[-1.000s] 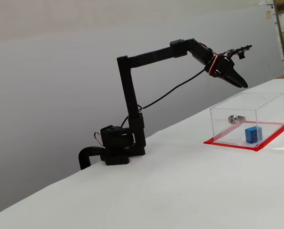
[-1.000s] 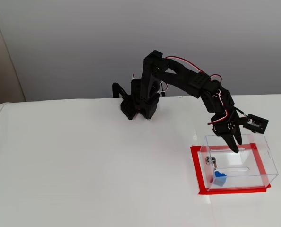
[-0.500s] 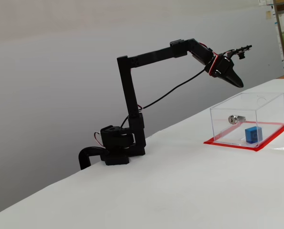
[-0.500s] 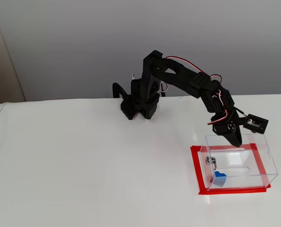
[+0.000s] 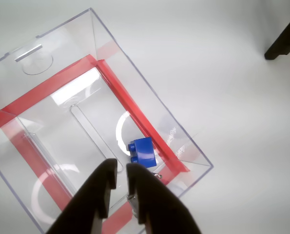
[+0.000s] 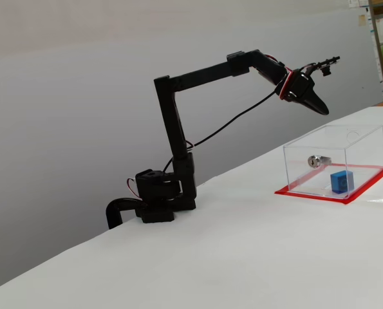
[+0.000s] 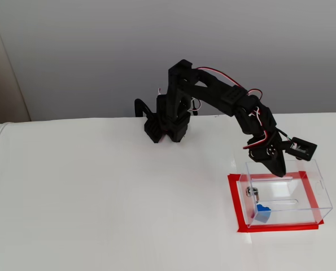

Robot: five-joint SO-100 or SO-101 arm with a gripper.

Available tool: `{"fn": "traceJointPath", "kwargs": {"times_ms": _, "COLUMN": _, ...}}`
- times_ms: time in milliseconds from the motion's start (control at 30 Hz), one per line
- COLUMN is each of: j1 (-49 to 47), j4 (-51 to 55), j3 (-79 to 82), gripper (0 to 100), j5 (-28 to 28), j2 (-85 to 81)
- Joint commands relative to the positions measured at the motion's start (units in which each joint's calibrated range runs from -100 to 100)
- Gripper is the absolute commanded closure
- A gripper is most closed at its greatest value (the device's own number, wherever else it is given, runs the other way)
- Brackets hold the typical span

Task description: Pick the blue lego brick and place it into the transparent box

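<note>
The blue lego brick (image 5: 142,151) lies on the floor of the transparent box (image 5: 62,53), in the corner near the red edge strip. In both fixed views the brick (image 6: 341,181) (image 7: 263,213) rests inside the box (image 6: 365,138) (image 7: 314,195), close to the silver lock cylinder (image 6: 318,161). My gripper (image 5: 121,168) hangs above the box, its black fingers almost together and holding nothing. From the side, the gripper (image 6: 320,108) is well above the box's top, over its arm-side edge. From the other fixed camera, the gripper (image 7: 280,168) overlaps the box's far wall.
The box stands on a red tape outline on a white table. The arm's base (image 6: 156,199) is clamped at the table's far edge, with a grey wall behind it. A black object shows at the top right of the wrist view.
The gripper has risen a little and drawn back toward the arm's base. The brick has stayed where it was inside the box.
</note>
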Motion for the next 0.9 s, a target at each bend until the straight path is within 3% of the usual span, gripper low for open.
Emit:
{"fn": "traceJointPath", "kwargs": {"times_ms": 0, "j1": 5.1, "j4": -0.8, "j3": 1.6, "gripper": 97, "j5": -0.1, "j2": -7.8}}
{"fn": "traceJointPath", "kwargs": {"times_ms": 867, "j1": 45.0, "j4": -0.9, "j3": 47.8, "gripper": 97, "j5": -0.2, "j2": -57.6}}
